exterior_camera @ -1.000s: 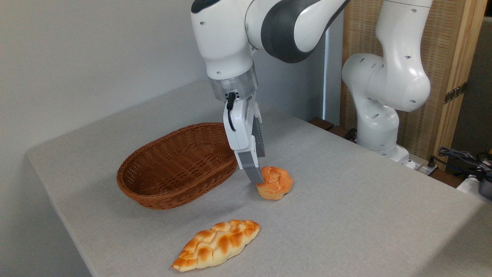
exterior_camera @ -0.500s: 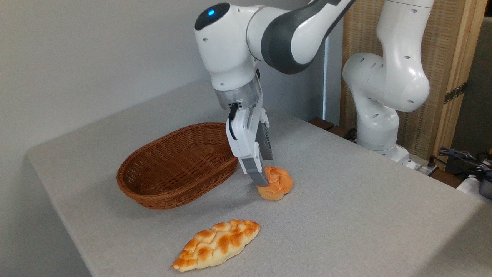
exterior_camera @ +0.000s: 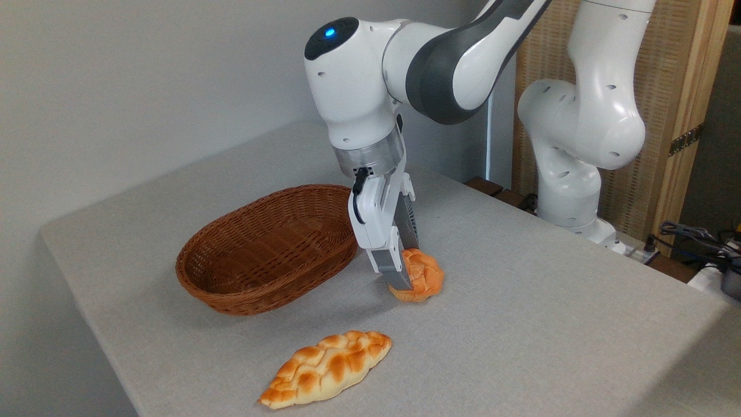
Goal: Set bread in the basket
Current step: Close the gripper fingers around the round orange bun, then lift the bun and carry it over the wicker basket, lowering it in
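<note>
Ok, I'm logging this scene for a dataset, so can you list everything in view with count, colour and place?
bun: one, orange-golden, on the table right of the basket, between the fingers
basket: one, brown wicker, oval, left of centre on the table, nothing showing inside
loaf: one, golden braided, long, near the front edge
table: one, grey cloth-covered
screen: one, woven with a light wood frame, back right
cables: a few, dark, far right behind the table
arm: one, white and grey, base at back right, reaching over the table
gripper: one, white with grey fingers, down around the bun; whether it is clamped I cannot tell
</note>
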